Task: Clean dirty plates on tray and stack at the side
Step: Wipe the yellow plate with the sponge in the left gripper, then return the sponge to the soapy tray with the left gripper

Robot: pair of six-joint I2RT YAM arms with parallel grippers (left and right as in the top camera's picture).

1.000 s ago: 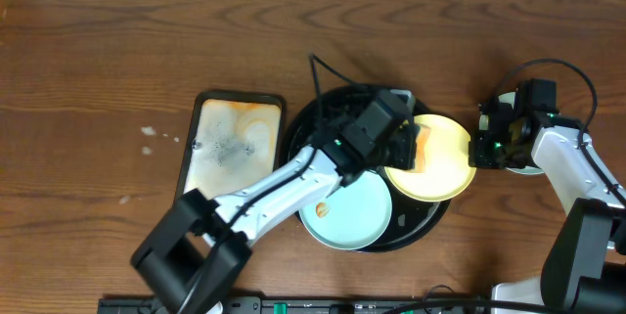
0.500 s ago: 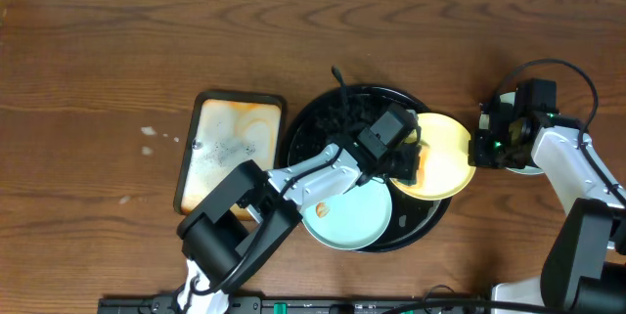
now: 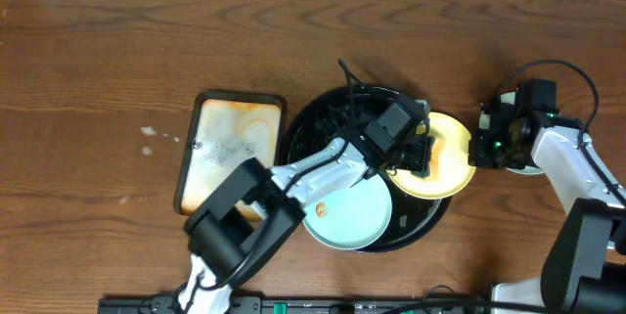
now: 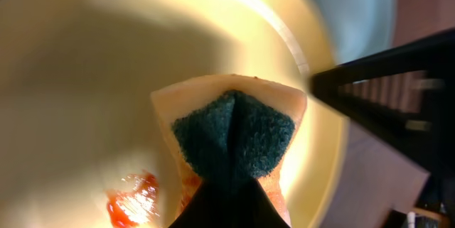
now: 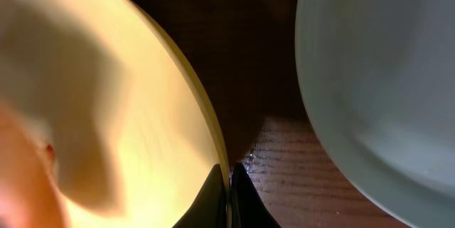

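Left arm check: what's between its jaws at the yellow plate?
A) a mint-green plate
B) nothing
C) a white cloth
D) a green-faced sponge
D: left wrist view shows the left jaws shut on a green-faced yellow sponge over the round yellow plate.

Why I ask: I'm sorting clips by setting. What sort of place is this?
Likely a lab bench staged for dishwashing: a brown wooden table, a large round black tray holding a pale mint plate, a green-faced sponge over a yellow plate.
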